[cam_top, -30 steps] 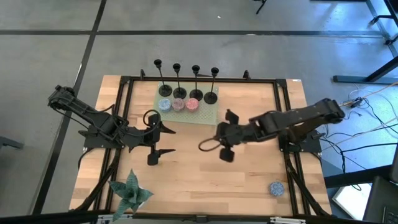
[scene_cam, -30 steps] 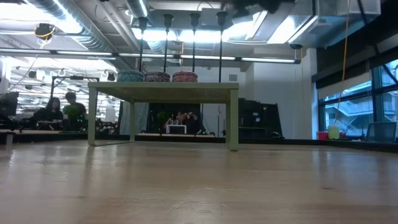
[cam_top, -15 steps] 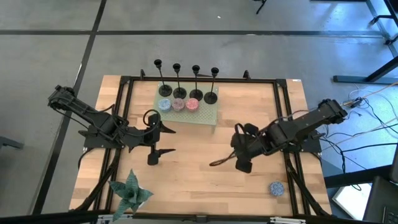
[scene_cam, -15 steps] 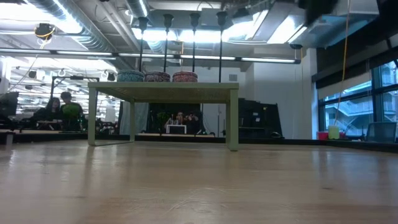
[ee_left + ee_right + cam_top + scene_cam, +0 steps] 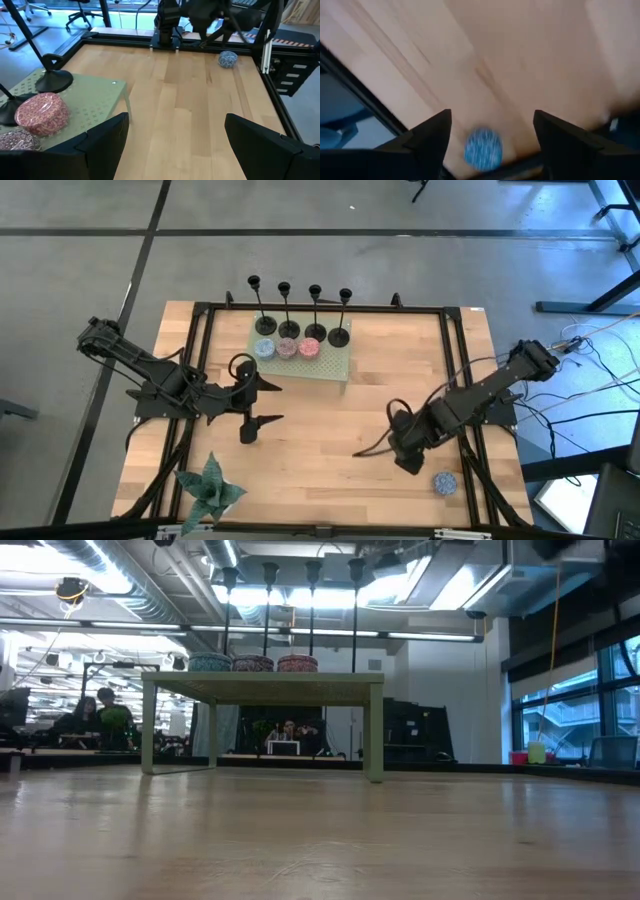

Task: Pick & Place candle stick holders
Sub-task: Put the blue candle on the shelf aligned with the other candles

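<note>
Several black candle stick holders [image 5: 300, 310] stand in a row on their round bases along the far edge of a small green stand [image 5: 325, 365]; the low view shows their stems [image 5: 290, 615] rising from it. My left gripper [image 5: 272, 404] waits open just in front of the stand's left end; two holders' bases show in its wrist view. My right gripper [image 5: 400, 442] hovers open over bare wood at the near right, well away from the holders, its fingers [image 5: 427, 140] wide apart.
Three round patterned pots [image 5: 287, 348] sit on the stand in front of the holders. A blue round thing [image 5: 445, 482] lies near the table's near right corner, also seen between my right fingers [image 5: 483, 148] in the wrist view. A green star-shaped plant [image 5: 210, 485] is near left. Black rails [image 5: 320, 308] frame the table.
My right gripper has swung from beside the stand's right end toward the table's near right corner, closer to the blue round thing. The holders and my left arm have kept still.
</note>
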Controlling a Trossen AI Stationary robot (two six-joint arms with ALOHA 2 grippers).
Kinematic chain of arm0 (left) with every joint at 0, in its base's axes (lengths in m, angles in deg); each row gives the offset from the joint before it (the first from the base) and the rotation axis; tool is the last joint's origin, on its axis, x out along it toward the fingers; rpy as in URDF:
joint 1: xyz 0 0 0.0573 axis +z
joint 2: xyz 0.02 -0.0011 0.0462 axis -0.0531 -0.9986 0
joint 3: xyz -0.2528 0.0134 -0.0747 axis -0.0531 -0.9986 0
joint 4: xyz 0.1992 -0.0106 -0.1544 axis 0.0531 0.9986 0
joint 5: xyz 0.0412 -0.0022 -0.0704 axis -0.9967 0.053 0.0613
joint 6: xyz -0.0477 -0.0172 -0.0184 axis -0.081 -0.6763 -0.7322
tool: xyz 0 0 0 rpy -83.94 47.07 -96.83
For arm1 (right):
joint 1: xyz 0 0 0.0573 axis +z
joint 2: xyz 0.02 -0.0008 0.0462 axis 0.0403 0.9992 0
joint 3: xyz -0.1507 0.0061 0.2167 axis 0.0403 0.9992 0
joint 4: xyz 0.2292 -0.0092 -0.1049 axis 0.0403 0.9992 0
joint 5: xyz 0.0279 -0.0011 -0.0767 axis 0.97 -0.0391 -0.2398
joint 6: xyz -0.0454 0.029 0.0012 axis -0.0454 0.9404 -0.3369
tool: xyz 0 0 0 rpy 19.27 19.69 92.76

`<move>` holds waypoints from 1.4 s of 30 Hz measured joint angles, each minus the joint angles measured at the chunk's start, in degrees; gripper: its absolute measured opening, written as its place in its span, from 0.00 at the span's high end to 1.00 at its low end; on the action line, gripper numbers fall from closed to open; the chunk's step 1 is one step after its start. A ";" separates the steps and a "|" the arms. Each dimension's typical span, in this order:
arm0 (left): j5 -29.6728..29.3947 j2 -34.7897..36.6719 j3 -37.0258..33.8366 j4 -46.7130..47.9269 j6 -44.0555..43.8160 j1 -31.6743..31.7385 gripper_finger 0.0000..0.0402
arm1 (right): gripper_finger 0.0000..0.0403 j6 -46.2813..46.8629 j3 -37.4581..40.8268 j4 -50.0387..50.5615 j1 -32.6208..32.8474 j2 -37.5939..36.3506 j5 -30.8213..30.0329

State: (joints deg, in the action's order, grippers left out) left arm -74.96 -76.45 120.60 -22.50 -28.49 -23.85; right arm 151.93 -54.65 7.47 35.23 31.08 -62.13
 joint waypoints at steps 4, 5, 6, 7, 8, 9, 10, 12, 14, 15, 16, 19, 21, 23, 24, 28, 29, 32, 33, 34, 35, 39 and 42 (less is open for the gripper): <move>-0.01 0.00 0.00 0.00 0.00 0.00 0.19 | 0.26 9.02 5.84 -1.89 2.80 0.02 9.05; -0.01 0.00 0.00 0.00 0.00 0.00 0.19 | 0.26 10.33 7.24 -2.93 3.54 0.02 11.04; -0.01 0.00 0.00 0.02 0.00 0.00 0.19 | 0.26 11.37 8.74 -4.31 4.32 0.02 12.52; -0.01 0.00 0.00 0.00 0.00 0.00 0.19 | 0.26 12.25 10.36 -6.06 5.03 0.02 14.10; -0.01 0.00 0.00 0.00 0.00 0.00 0.19 | 0.26 13.07 11.82 -7.95 5.80 0.02 15.78; -0.02 0.00 0.00 0.00 0.01 0.00 0.19 | 0.26 14.17 13.23 -10.05 6.48 0.02 17.22; -0.08 0.00 0.00 0.00 0.15 0.00 0.19 | 0.26 14.64 14.55 -12.05 7.03 0.02 18.38; -0.37 0.00 0.00 0.00 0.57 0.00 0.19 | 0.26 14.79 16.58 -15.27 8.06 0.02 18.87; -0.83 0.00 0.00 0.00 0.57 0.00 0.19 | 0.26 15.02 17.99 -17.24 8.95 0.02 18.87; -1.14 0.00 0.00 0.00 0.57 0.00 0.19 | 0.26 15.37 18.47 -17.58 9.40 0.02 18.92; -1.33 0.00 0.00 0.00 0.56 0.00 0.19 | 0.26 15.70 18.91 -17.57 9.82 0.02 18.94; -1.32 0.00 0.00 0.00 0.50 -0.01 0.19 | 0.26 16.08 19.75 -17.90 10.70 0.02 19.03; -1.32 0.00 0.00 0.00 0.48 -0.02 0.19 | 0.26 16.52 20.42 -19.29 11.21 0.02 19.03; -1.32 0.00 0.00 0.00 0.46 0.00 0.19 | 0.26 17.74 21.35 -21.39 11.65 0.02 19.06; -1.32 0.00 0.00 0.00 0.46 0.00 0.19 | 0.26 17.96 21.83 -22.78 11.90 0.04 19.04; -1.32 0.00 0.00 0.00 0.46 0.00 0.19 | 0.26 18.84 24.33 -26.86 13.12 0.04 19.05; -1.32 0.00 0.00 -0.02 0.46 0.00 0.19 | 0.26 18.84 24.55 -27.52 13.29 0.04 19.07; -1.35 0.00 0.00 -0.02 0.45 0.00 0.19 | 0.26 18.97 24.70 -28.74 13.30 0.04 19.05; -1.37 0.00 0.00 -0.02 0.45 -0.01 0.19 | 0.26 19.13 24.70 -28.93 13.27 0.04 19.03; -1.37 0.00 0.00 -0.02 0.45 0.00 0.19 | 0.26 19.29 24.70 -29.07 13.27 0.04 19.04; -1.37 0.00 0.00 -0.02 0.44 0.00 0.19 | 0.26 19.47 24.70 -29.01 13.31 0.04 19.05; -1.35 0.00 0.00 -0.02 0.44 -0.01 0.19 | 0.26 20.34 25.04 -29.08 14.06 0.04 19.03; -1.37 0.00 0.00 -0.02 0.44 0.00 0.19 | 0.26 20.73 25.76 -29.10 15.01 0.04 19.02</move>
State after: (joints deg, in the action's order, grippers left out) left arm -76.33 -76.45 120.60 -22.52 -28.05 -23.85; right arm 172.66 -28.89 -21.63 50.24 31.12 -43.11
